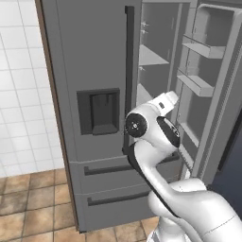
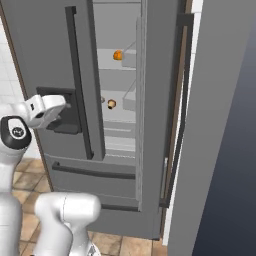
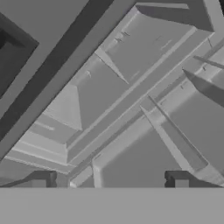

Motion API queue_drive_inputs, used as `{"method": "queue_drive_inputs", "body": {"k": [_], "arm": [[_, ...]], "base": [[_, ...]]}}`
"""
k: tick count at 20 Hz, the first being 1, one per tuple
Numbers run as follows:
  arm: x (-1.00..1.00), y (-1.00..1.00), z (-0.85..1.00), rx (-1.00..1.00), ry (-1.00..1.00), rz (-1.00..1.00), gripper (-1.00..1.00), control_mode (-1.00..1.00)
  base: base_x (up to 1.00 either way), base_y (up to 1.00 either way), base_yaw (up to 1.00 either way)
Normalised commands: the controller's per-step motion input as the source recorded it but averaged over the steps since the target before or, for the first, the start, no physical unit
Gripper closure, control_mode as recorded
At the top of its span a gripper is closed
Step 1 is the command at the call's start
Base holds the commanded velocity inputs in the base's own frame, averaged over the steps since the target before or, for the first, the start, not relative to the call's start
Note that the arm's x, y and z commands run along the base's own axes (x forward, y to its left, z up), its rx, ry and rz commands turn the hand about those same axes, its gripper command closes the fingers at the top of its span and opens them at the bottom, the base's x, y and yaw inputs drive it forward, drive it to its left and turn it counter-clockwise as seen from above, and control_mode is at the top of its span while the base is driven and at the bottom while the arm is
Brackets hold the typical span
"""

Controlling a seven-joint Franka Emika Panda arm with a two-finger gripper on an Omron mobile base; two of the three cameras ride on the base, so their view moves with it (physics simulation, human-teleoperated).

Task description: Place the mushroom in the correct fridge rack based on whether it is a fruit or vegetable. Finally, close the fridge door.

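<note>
The mushroom, small with a brown cap, sits on the fridge rack, the lower pale grey shelf, with drawer fronts under it. A round orange fruit rests on the shelf above. My gripper is open; its dark fingertips stand wide apart with nothing between them, facing the fridge's shelves. The white hand hovers outside the fridge, in front of the shut left door and left of the mushroom. The right fridge door stands open.
The shut left door carries a dark dispenser recess and a long vertical handle. The open door has inner bins. Freezer drawers lie below. White wall tiles and a brown tiled floor are to the left.
</note>
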Motion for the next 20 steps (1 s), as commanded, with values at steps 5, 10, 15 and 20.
{"method": "queue_drive_inputs", "body": {"k": [5,10,15,20], "arm": [[-1.00,-1.00,0.33,0.50,-0.13,-0.16,-1.00,-1.00],[-0.89,-1.00,0.07,0.50,-0.18,-0.06,-1.00,-1.00],[-0.92,-1.00,0.00,0.46,-0.20,-0.01,-1.00,-1.00],[-0.53,-1.00,0.00,0.46,-0.21,0.00,-1.00,-1.00]], "base": [[0.00,0.00,0.00],[0.00,0.00,0.00],[0.00,0.00,0.00],[0.00,0.00,0.00]]}}
